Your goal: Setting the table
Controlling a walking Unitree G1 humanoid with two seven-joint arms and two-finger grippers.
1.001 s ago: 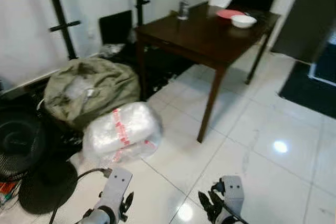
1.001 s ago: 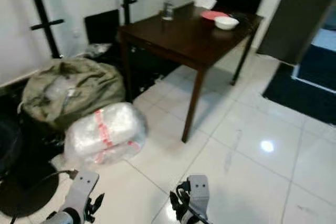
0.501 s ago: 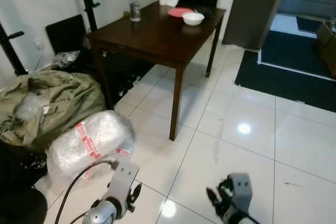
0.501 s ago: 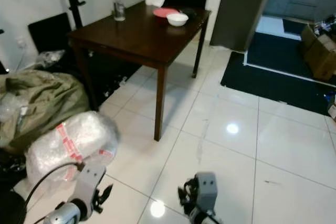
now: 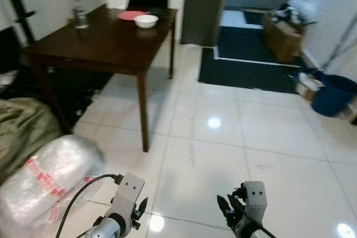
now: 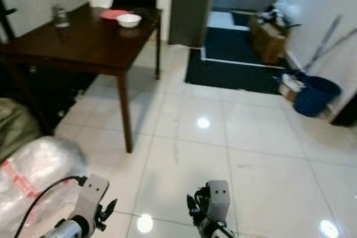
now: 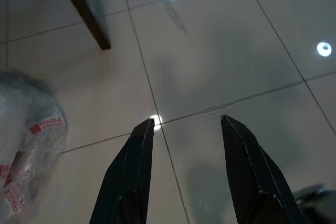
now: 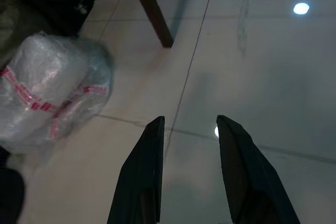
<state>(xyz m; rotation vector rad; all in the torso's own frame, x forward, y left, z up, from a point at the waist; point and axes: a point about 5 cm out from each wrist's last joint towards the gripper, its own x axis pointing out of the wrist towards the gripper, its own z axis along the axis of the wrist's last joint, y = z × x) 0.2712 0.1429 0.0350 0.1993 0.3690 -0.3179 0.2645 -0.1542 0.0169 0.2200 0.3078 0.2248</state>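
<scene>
Dark polished wood table (image 5: 106,43), glossy white floor tiles (image 5: 234,137), clear plastic bubble-wrap bundle (image 5: 39,176), matt dark mat (image 5: 251,71), glossy white bowl (image 5: 145,21).

Table (image 5: 106,45) far left; bowl (image 5: 145,21), plate (image 5: 131,15), bottle (image 5: 76,8) on it; bucket (image 5: 333,94) far right.

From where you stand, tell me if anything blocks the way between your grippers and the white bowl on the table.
Nothing visible on the bare tiles ahead. The white bowl sits at the far end of the dark table, so its near leg and corner lie between. Left gripper and right gripper hang open over the floor.
</scene>
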